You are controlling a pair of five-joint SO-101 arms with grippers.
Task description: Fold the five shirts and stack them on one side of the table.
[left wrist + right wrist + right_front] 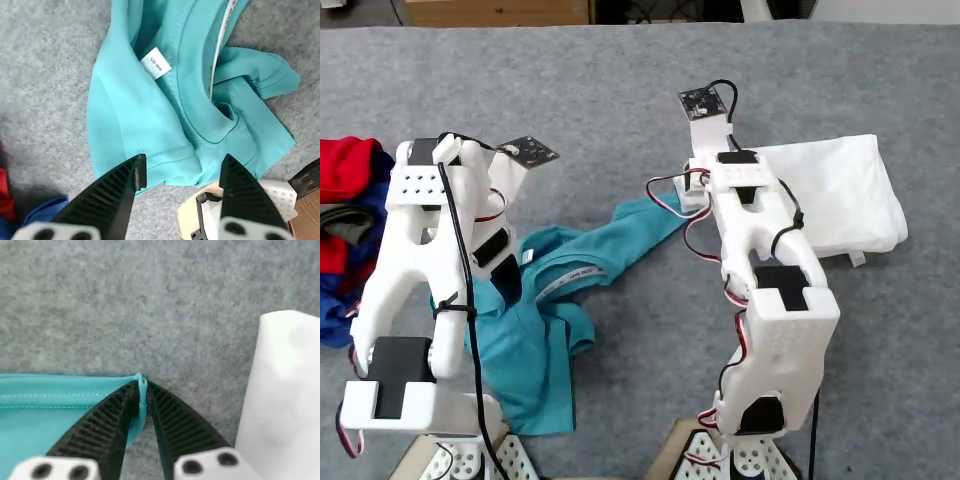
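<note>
My right gripper (142, 387) clamps a corner of the teal shirt (535, 340), whose length trails toward eight o'clock, beneath my left gripper (182, 167), spread wide and empty.

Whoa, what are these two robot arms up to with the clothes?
They're folding shirts. The right gripper pinches a corner of the teal shirt, crumpled on the table, while the open left gripper hangs above the hem beside its collar. A folded white shirt lies on that side; a red and blue heap waits at the opposite edge.
</note>
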